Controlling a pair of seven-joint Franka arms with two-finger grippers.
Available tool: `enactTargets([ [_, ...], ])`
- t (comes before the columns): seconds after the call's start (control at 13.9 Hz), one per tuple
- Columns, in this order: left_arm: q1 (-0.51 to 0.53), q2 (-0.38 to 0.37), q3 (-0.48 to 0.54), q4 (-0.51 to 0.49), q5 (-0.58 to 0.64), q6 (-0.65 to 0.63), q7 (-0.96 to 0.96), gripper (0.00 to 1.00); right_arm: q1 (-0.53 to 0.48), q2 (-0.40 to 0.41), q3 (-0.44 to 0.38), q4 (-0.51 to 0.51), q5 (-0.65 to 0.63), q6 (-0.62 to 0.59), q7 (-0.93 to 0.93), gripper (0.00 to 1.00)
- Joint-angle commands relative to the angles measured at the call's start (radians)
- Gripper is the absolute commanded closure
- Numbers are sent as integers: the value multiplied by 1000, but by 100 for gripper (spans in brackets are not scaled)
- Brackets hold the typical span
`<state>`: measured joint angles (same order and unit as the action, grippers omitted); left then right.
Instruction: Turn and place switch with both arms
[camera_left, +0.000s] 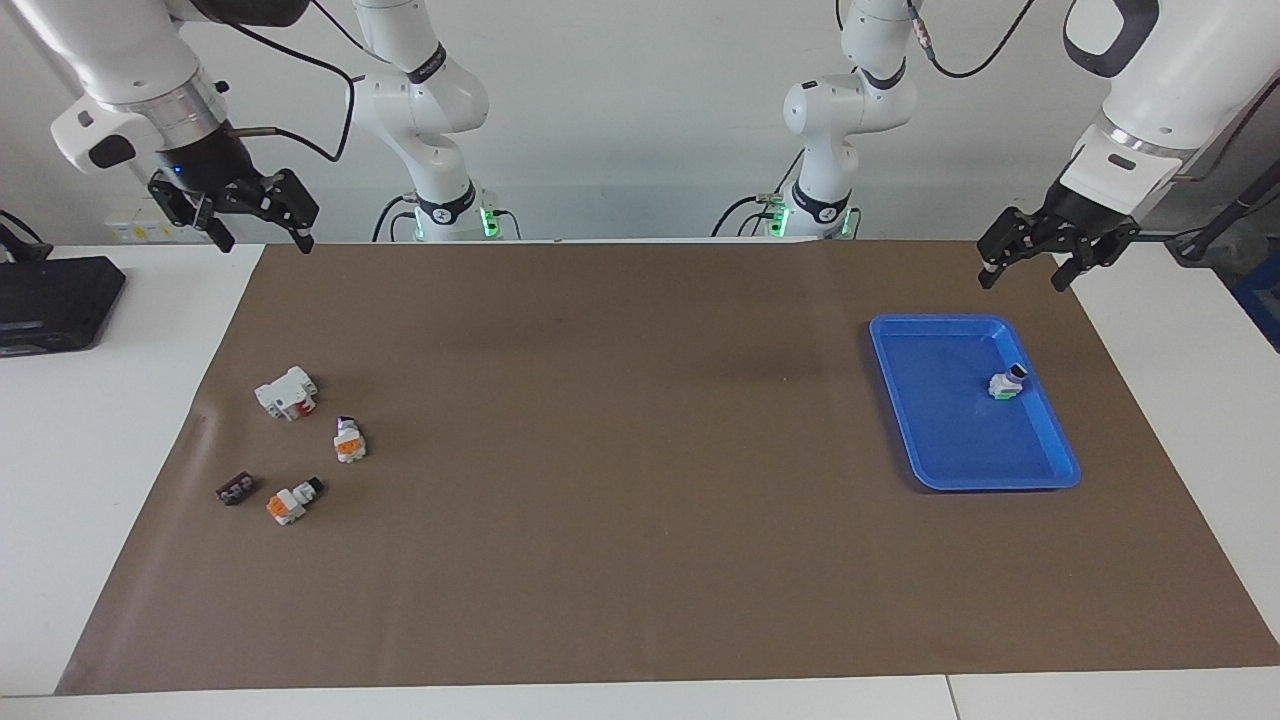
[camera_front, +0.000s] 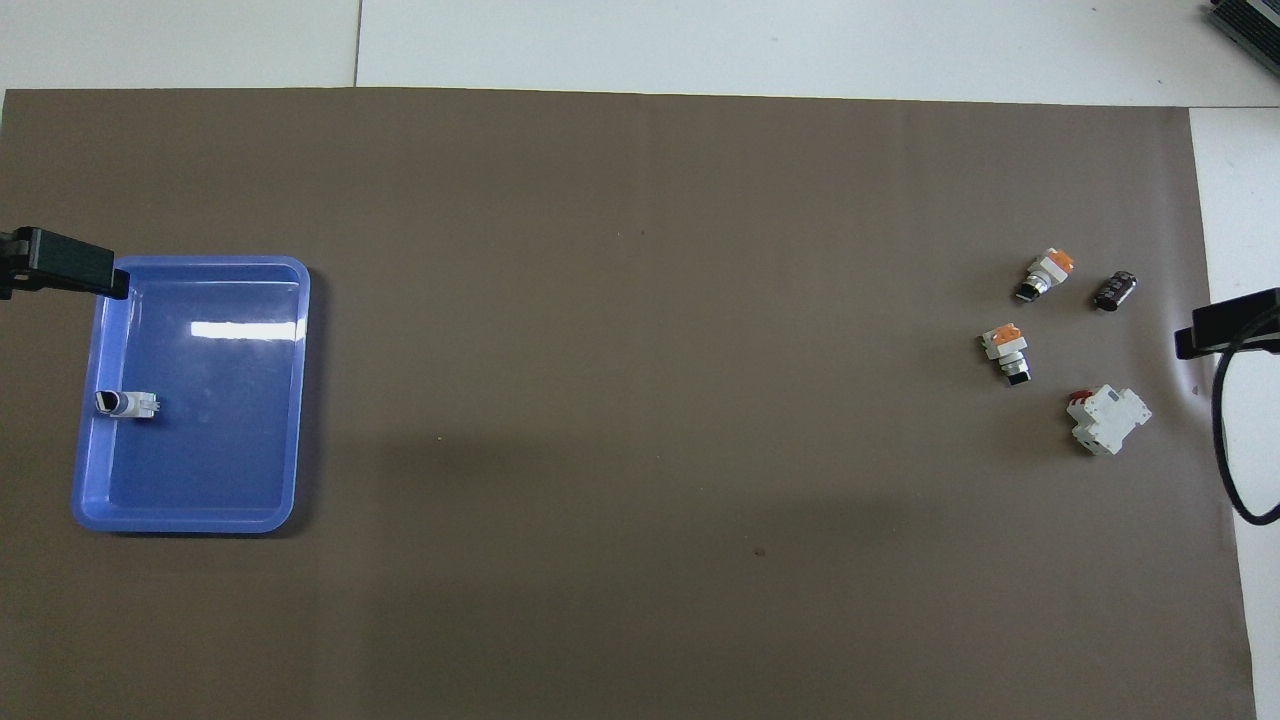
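Note:
Two switches with orange faces lie on the brown mat toward the right arm's end: one switch (camera_left: 348, 440) (camera_front: 1006, 353) and, farther from the robots, another (camera_left: 290, 500) (camera_front: 1043, 274). A third white switch (camera_left: 1007, 383) (camera_front: 125, 403) lies in the blue tray (camera_left: 940, 322) (camera_front: 200, 262). My left gripper (camera_left: 1022, 275) hangs open and empty high up by the tray's corner farthest from the robots. My right gripper (camera_left: 265, 240) hangs open and empty by the middle of the mat's edge at its own end.
A larger white block with a red mark (camera_left: 287, 392) (camera_front: 1107, 419) and a small dark-brown piece (camera_left: 235, 489) (camera_front: 1114, 290) lie beside the orange switches. A black box (camera_left: 55, 300) sits on the white table off the mat.

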<state>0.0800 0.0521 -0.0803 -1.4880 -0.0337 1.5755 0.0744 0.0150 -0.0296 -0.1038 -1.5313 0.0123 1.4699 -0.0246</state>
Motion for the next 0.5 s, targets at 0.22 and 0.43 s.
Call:
enactTargets([
  [0.22, -6, -28, 5, -35, 43, 6, -1, 0, -9, -10, 7, -17, 5, 13, 14, 0],
  [0.43, -8, -29, 4, -35, 60, -5, -18, 0, -9, -10, 7, -17, 5, 15, 14, 0],
])
